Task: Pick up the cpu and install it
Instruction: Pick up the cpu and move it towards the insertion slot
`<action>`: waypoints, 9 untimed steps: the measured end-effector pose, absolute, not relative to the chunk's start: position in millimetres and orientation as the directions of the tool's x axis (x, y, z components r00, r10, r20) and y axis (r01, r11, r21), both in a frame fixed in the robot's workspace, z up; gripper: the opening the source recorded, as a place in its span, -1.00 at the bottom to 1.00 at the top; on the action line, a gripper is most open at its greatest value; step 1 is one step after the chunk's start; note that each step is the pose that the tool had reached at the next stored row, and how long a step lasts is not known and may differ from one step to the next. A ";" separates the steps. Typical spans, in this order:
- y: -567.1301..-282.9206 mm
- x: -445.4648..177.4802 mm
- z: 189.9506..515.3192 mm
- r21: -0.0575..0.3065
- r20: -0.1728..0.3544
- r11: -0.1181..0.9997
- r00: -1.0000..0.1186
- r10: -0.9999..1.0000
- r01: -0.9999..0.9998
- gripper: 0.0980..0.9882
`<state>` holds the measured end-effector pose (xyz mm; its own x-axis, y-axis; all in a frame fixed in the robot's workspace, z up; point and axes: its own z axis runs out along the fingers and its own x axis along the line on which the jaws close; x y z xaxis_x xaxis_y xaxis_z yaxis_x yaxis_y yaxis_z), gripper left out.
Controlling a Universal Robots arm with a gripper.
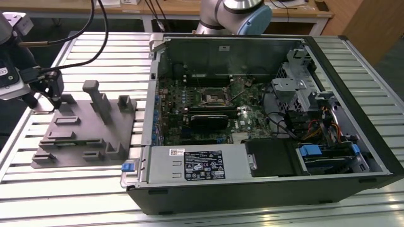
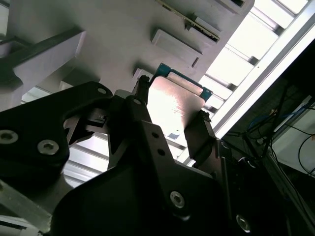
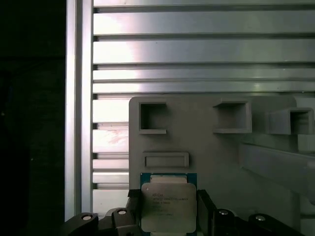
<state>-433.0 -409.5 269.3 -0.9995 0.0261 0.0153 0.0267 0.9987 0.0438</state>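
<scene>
- Closest to both wrist cameras, my gripper (image 3: 169,212) (image 2: 170,115) has its two black fingers (image 3: 134,209) pressed against opposite edges of the cpu (image 3: 169,194) (image 2: 174,98), pinching it.
- My cpu sits silver face up with a thin teal border, at the edge of the grey fixture (image 3: 206,142). It is lifted clear of the fixture surface.
- Beyond the cpu, the fixture carries rectangular pockets and raised posts.
- Under the fixture lies the slatted metal table (image 3: 197,49).
- In the exterior view, my gripper (image 1: 56,98) stands over the fixture (image 1: 82,137) at the exterior view's left.
- Well apart, toward the exterior view's right, the open computer case (image 1: 252,201) lies on the table (image 1: 63,194), its socket (image 1: 213,97) exposed.
</scene>
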 end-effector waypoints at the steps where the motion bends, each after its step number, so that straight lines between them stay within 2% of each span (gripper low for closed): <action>1: -409.5 -433.0 270.1 0.044 0.015 0.999 -1.000 0.026 0.027 0.00; 9: -409.5 -433.0 276.1 0.044 0.015 0.999 -1.000 0.026 0.027 0.00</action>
<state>-433.0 -409.5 276.1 -0.9995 0.0261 0.0153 0.0267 0.9987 0.0438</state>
